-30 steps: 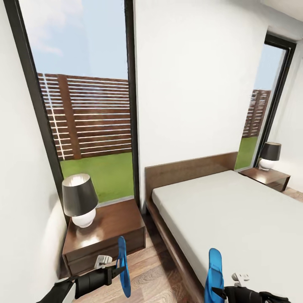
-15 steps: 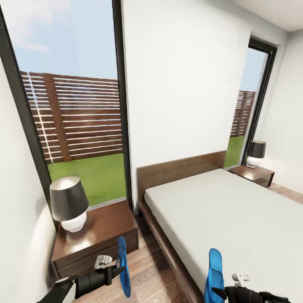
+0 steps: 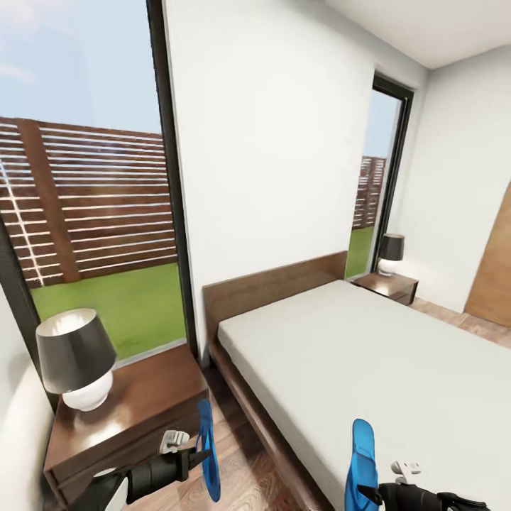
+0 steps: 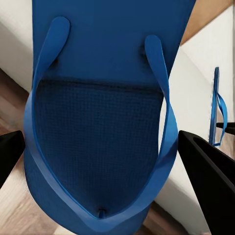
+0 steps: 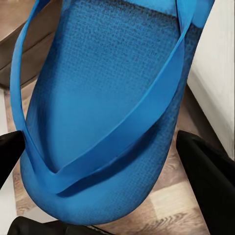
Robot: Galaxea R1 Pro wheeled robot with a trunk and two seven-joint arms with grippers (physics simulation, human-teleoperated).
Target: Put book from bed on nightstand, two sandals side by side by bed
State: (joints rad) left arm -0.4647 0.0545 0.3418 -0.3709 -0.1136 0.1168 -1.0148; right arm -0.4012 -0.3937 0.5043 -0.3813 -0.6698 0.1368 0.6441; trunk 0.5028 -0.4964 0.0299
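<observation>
One blue sandal (image 3: 208, 454) stands clamped in the left tool (image 3: 190, 454), the other sandal (image 3: 360, 465) clamped in the right tool (image 3: 370, 490).

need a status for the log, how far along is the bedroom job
Done: nothing is placed yet, though both sandals are picked up. In hand: the left gripper holds one sandal and the right gripper the other sandal, both on edge above the floor. Left: setting them side by side beside the bed, then the book, not seen on the mattress.
</observation>
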